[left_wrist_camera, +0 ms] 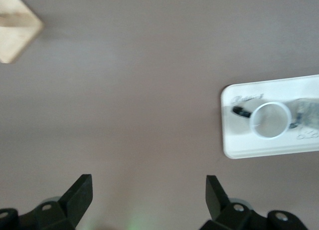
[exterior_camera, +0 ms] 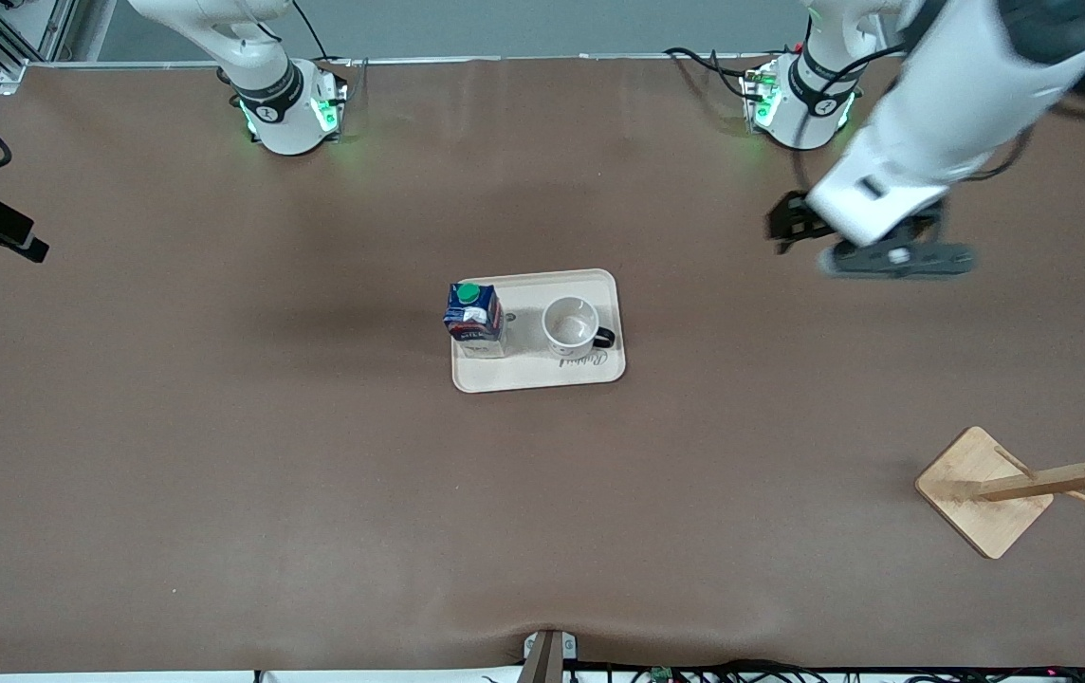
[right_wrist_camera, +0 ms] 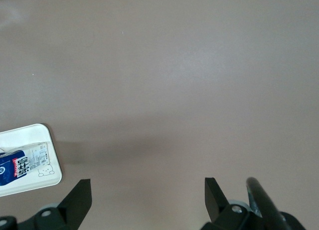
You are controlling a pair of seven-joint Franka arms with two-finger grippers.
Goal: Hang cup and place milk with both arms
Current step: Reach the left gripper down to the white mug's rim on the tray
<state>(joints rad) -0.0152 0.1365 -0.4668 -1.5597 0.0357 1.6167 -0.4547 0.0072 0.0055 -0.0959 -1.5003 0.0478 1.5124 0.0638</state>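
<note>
Brown surface point(exterior_camera: 220, 427) is carrying a cream tray point(exterior_camera: 590, 378) at centre, w/ the milk point(exterior_camera: 474, 318) and cup point(exterior_camera: 571, 328) standing side by side on it, milk toward right arm's end. Wooden rack point(exterior_camera: 998, 489) is sitting nearer the camera, toward left arm's end. Left gripper point(left_wrist_camera: 148, 200) is hanging over bare surface w/ jaws wide open, holding nothing. Right gripper point(right_wrist_camera: 147, 200) is doing likewise.

A brown bench point(exterior_camera: 315, 474) carries a pale tray point(exterior_camera: 599, 375) at its middle and a wooden rack point(exterior_camera: 983, 489) nearer the front camera, toward the left arm's end. The tray and the rack sit well apart. The two arm bases, one point(exterior_camera: 291, 119) and the other point(exterior_camera: 799, 104), stand lit green along the bench's edge farthest from the camera.
</note>
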